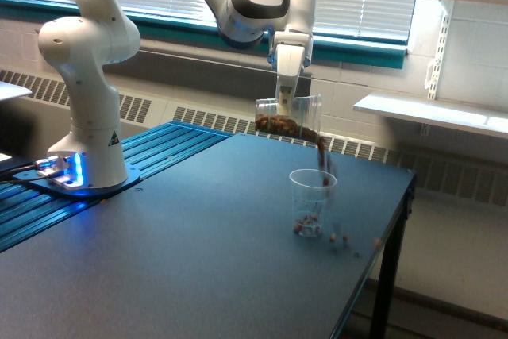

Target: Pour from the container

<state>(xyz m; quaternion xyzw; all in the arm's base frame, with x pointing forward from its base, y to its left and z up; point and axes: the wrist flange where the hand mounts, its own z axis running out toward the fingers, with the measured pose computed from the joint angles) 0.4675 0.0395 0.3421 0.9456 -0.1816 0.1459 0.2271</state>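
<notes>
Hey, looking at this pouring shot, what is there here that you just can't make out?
- Gripper fingers: exterior view, too small and behind the container; grip not resolved.
- Brown contents: too small to identify.
- Falling stream: motion-blurred.
- Receiving cup markings: too faint to read.
- Bits on the table beside the cup: too small to count.
- Arm's upper links: cut off by the top edge.

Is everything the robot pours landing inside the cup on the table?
No: a few brown pieces lie on the table beside the standing cup, below the tilted container.
</notes>
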